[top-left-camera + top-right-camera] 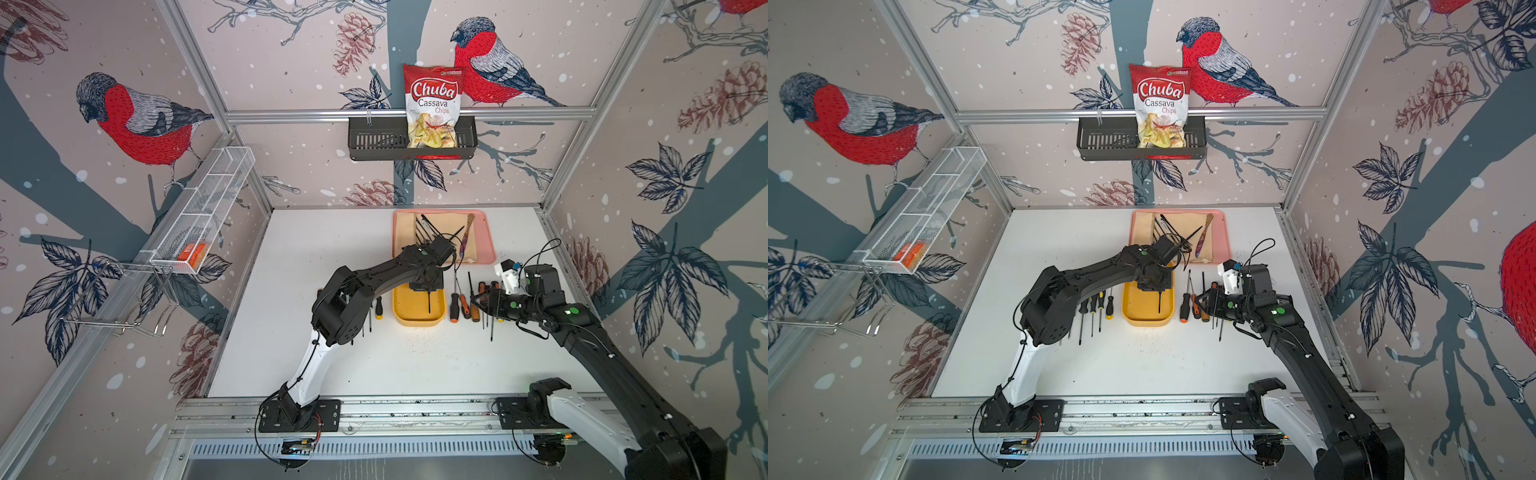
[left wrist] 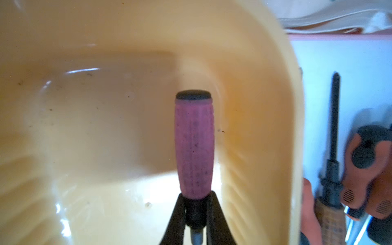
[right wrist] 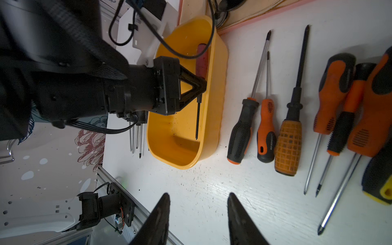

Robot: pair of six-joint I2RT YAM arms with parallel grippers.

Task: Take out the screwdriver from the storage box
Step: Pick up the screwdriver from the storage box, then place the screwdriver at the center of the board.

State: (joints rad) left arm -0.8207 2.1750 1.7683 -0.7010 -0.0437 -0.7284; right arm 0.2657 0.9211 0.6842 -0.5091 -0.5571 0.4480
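The storage box is a mustard-yellow plastic tub with rounded corners and low walls. It sits on the white table about mid-way across, its long side running near to far, and its floor is speckled with dirt. The screwdriver lies lengthwise inside it along the right wall. Its purplish-red ribbed handle with a black end cap points far, and the thin dark shaft points near. The left gripper pinches the black collar just below the handle. I cannot tell whether the tip touches the floor.
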